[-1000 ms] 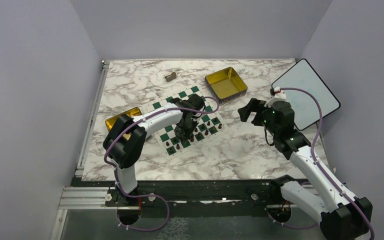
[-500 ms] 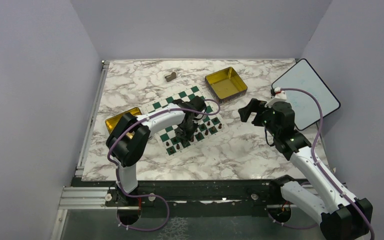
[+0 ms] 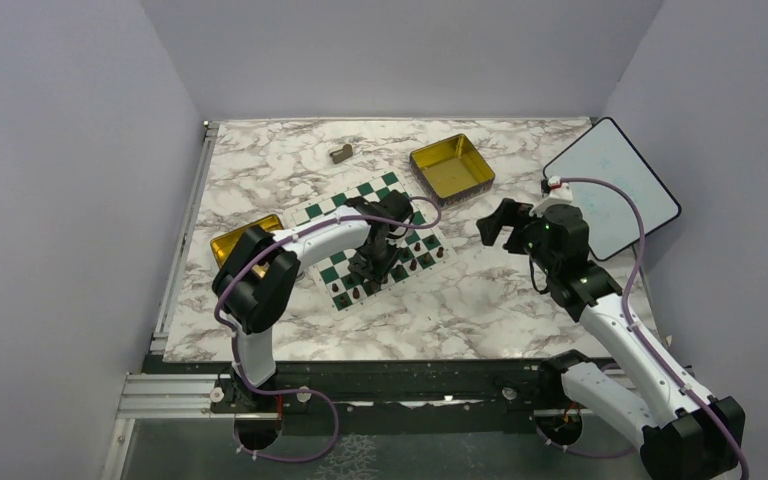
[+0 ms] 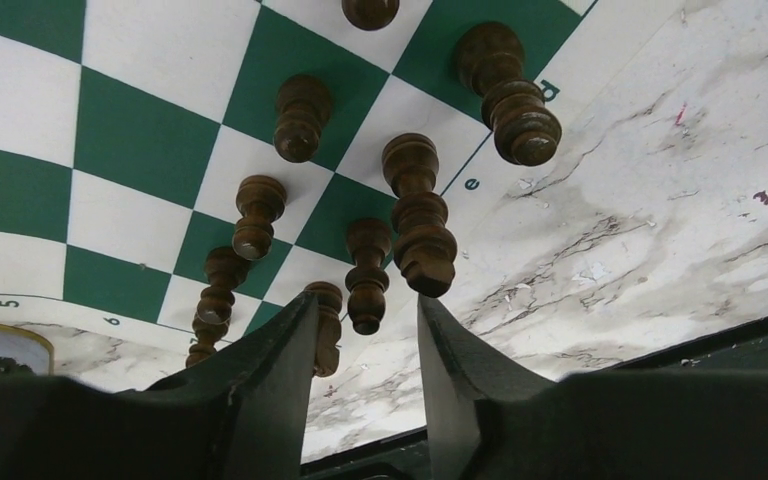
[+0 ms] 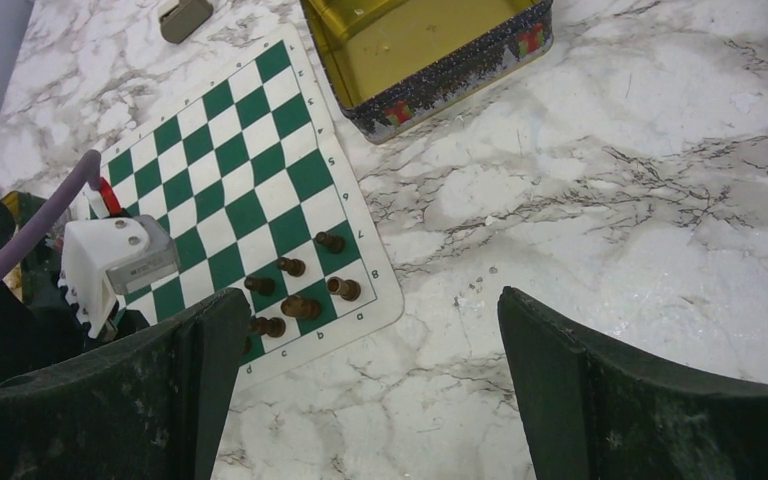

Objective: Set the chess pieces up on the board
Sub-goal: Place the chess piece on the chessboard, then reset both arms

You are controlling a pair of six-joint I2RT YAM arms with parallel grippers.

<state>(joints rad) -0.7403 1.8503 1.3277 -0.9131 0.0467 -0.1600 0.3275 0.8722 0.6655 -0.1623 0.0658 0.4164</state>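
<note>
Top view: left gripper (image 3: 373,258) masks several chess pieces (image 3: 416,250) standing along the board's (image 3: 332,210) near edge, finger gap unreadable there; left wrist view resolves its fingers (image 4: 260,400) parted, unloaded, just above those pieces; right gripper (image 5: 368,296) spread wide, empty, over bare worktop (image 5: 580,170) beside the board.

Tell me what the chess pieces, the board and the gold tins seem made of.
Chess pieces: likely turned wood, dark brown with a slight sheen and ringed profiles. Board: seems a thin printed mat, vinyl or paper, lying flat. Tins: probably metal, going by the shiny gold inside and printed wall.
</note>
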